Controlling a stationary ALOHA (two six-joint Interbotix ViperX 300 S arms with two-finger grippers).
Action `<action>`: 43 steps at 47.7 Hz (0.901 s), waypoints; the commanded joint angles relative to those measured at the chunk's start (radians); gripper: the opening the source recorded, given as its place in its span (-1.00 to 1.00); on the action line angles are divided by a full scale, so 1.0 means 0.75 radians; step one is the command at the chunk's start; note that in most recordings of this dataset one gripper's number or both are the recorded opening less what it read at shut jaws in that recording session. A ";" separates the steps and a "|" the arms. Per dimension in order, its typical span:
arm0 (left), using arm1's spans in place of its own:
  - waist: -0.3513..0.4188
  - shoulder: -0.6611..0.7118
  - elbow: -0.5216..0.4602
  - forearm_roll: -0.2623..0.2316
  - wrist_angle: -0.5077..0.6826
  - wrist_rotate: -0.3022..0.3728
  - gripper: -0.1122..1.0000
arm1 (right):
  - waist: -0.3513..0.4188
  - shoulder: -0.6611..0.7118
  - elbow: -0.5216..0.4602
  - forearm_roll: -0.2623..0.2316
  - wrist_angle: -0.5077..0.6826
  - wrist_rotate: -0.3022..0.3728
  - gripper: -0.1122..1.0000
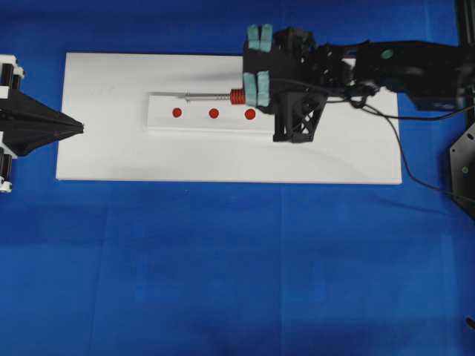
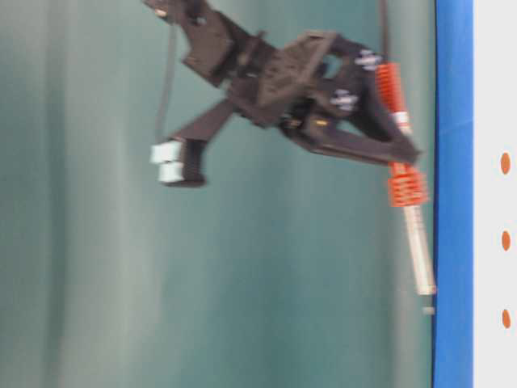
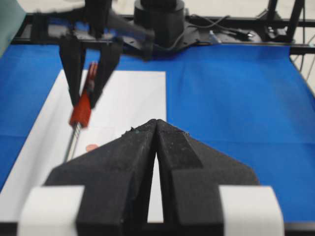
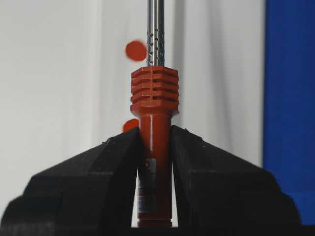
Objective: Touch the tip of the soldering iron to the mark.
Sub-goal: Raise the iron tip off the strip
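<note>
Blue table (image 1: pixel 223 259); white board (image 1: pixel 111 148) on it; dotted strip (image 1: pixel 197 119) atop.

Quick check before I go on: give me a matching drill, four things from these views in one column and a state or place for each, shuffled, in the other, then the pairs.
Things:
1. soldering iron
2. left gripper
3. mark
4. right gripper

States or places:
A. shut and empty, at the left end of the white board
B. middle red dot on the white strip, untouched
C. held by its orange handle, silver shaft pointing left in the overhead view
D. clamped on the handle just behind the ribbed collar

Pairs: 1-C, 2-A, 3-B, 4-D
</note>
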State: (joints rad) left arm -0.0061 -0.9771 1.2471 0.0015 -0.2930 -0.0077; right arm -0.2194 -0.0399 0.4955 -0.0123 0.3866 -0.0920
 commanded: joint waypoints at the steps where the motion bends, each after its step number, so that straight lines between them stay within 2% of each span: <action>1: 0.002 0.004 -0.012 0.000 -0.012 0.000 -0.80 | -0.002 -0.094 -0.049 -0.035 0.033 0.004 -0.68; 7: 0.002 0.004 -0.012 0.000 -0.012 0.000 -0.80 | -0.002 -0.131 -0.065 -0.053 0.067 0.006 -0.68; 24: 0.002 0.004 -0.012 0.000 -0.012 0.000 -0.80 | -0.002 -0.133 -0.057 -0.051 0.086 0.010 -0.68; 43: 0.002 0.004 -0.012 0.000 -0.016 0.000 -0.80 | -0.018 -0.252 0.084 -0.053 0.121 0.025 -0.68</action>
State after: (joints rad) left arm -0.0061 -0.9771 1.2471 0.0000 -0.2945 -0.0077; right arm -0.2270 -0.1841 0.5538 -0.0476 0.4801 -0.0752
